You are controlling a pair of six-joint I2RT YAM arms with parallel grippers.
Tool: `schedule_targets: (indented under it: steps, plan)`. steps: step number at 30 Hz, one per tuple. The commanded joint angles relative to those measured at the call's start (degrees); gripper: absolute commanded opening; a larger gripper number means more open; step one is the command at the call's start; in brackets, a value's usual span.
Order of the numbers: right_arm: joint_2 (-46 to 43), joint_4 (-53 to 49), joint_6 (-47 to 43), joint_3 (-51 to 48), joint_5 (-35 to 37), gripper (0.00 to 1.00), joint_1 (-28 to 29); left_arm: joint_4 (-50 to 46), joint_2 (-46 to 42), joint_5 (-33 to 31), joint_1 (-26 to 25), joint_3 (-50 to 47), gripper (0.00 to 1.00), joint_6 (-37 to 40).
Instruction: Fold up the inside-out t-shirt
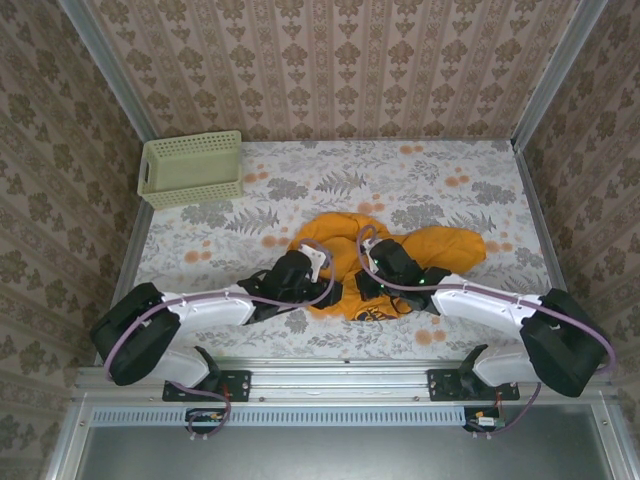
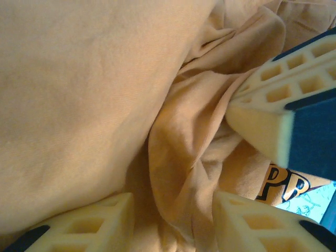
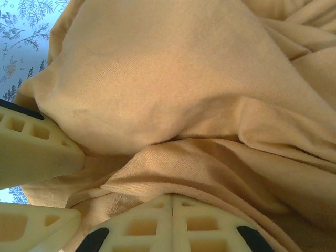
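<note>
Green basket (image 1: pixel 190 168), one, well apart from one orange t-shirt (image 1: pixel 440 245) on the worktop (image 1: pixel 400 170); left hand (image 2: pixel 173 197) part-open around cloth, right hand (image 3: pixel 172 199) closed, grip unclear.

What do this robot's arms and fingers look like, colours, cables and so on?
Both the left arm and right arm have glossy white link shells between bulky black joints, with a lilac cable looping along each. The fingers are cream wedge-shaped blocks with square cut-out pockets and black inserts.

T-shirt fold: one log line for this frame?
t-shirt: crumpled heap, not folded | left gripper: open, cloth fold between jaws | right gripper: shut on t-shirt fold | basket: far-left corner, apart from t-shirt
</note>
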Motion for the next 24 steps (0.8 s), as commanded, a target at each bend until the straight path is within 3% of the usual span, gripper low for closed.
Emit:
schedule_targets:
  steps: [1, 4, 12, 15, 18, 21, 24]
  plan:
    - [0.7, -1.2, 2.0, 1.4, -3.0, 0.13, 0.5, -0.2, 0.7, -0.1, -0.3, 1.9, 0.43, 1.4]
    - [1.6, -2.3, 3.8, 1.1, -2.9, 0.22, 1.4, 0.0, 0.8, -0.6, -0.2, 1.8, 0.42, 1.5]
    - [5.9, -1.1, 8.6, 1.6, 1.8, 0.26, 0.7, 0.8, 1.7, -0.1, -0.3, 1.2, 0.33, 1.0]
    - [7.9, -0.5, 8.5, 3.0, 3.2, 0.35, 0.5, 1.1, 2.1, 0.2, -0.3, 1.2, 0.32, 0.6]
    - [10.0, 1.2, 7.8, 4.5, 0.9, 0.39, 0.0, 1.5, 2.1, 0.3, -0.5, 0.9, 0.29, 0.3]
    - [11.5, 1.8, 7.8, 5.5, 0.2, 0.4, 0.0, 1.6, 2.2, 0.1, -0.7, 0.7, 0.25, 0.2]
    - [13.1, 1.9, 7.2, 6.6, 0.2, 0.35, 0.1, 1.8, 2.2, 0.1, -0.8, 0.5, 0.23, 0.1]
